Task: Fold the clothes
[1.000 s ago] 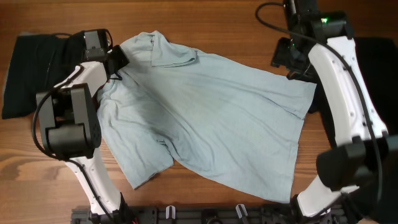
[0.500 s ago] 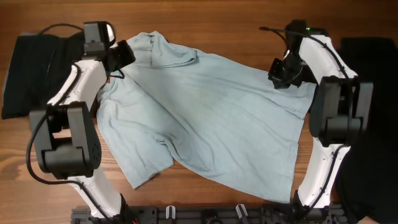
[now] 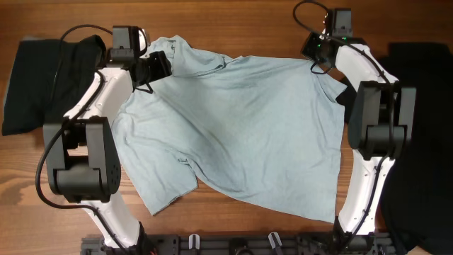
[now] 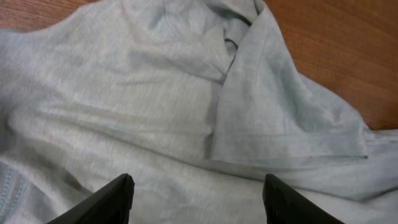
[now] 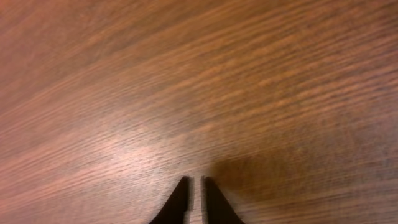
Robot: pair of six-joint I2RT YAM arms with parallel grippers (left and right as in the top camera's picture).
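We see the pale aqua T-shirt [image 3: 248, 120] spread across the middle of the desk [image 3: 233, 18], its long axis running from the collar on the left to the hem on the right. Our left hand [image 4: 198, 190] is nearer, fingers spread over the shoulder, with the folded sleeve [image 4: 280, 124] just ahead. Our right hand [image 5: 196, 190], fingers pressed nearly together on nothing we can see, points at bare wood past the hem's far corner.

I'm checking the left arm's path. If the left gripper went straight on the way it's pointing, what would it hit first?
Likely the pale blue T-shirt: the open left gripper points at the fabric beside the turned-over sleeve, though depth is hard to judge.
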